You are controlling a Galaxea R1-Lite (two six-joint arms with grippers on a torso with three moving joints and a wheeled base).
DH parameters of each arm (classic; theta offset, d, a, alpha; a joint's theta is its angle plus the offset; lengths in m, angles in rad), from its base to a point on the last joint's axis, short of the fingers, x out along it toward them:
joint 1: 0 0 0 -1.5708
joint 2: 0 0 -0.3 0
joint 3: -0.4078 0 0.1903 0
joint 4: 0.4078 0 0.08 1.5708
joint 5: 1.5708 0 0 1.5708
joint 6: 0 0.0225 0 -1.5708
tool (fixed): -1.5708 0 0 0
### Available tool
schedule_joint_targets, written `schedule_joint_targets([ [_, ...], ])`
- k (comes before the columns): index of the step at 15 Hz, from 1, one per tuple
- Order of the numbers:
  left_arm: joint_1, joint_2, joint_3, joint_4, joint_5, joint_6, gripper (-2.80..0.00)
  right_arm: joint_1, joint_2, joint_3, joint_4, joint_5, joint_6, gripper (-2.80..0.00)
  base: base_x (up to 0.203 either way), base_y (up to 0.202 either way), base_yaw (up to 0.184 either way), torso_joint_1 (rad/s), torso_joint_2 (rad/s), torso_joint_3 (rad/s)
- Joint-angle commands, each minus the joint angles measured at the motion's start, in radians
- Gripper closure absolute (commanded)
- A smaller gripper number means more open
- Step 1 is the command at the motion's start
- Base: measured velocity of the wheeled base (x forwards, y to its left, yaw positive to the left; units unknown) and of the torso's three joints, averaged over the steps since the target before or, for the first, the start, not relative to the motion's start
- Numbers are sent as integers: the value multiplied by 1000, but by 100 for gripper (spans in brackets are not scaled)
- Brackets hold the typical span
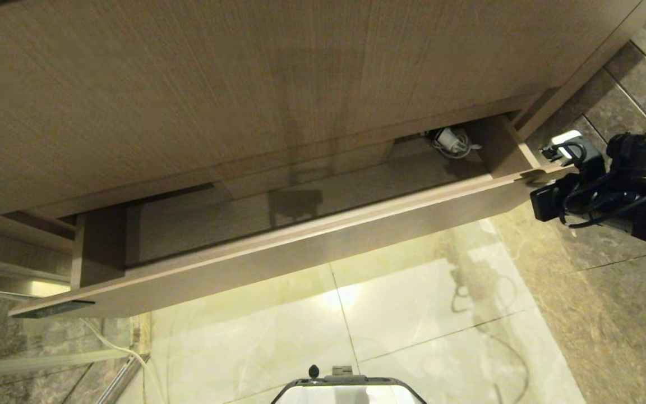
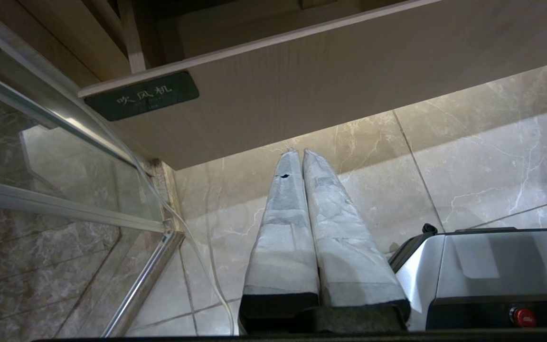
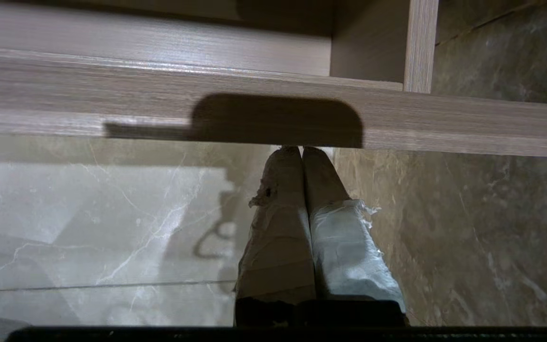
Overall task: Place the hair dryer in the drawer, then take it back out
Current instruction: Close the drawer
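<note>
The drawer stands pulled open below the cabinet. In its back right corner lies the hair dryer; only part of its white body and its bundled cord show, the rest is hidden under the panel above. My right gripper is shut and empty at the right end of the drawer front. In the right wrist view its taped fingertips meet the lower edge of the drawer front. My left gripper is shut and empty, low over the floor below the drawer front, near its dark label.
A tall wood-grain panel hangs over the drawer. A glass screen in a metal frame stands at the left, with a white cable running down beside it. My base sits on the marble floor in front.
</note>
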Motion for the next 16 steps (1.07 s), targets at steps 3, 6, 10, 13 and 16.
schedule_joint_targets([
  [3,-1,0,2,0,0,1,0,0,37,-18,-188,37,1,0,0,0,0,0,0,0],
  [6,0,0,2,0,0,0,0,-5,80,-67,-297,36,8,0,0,0,0,0,0,0],
  [10,0,0,1,0,0,0,0,-14,110,-107,-297,36,22,0,0,0,0,0,0,0],
  [13,-1,0,2,0,1,0,0,-14,71,-77,-220,37,28,0,0,0,0,0,0,0],
  [16,0,0,1,0,0,0,0,-14,-24,-7,-133,31,27,0,0,0,0,0,0,0],
])
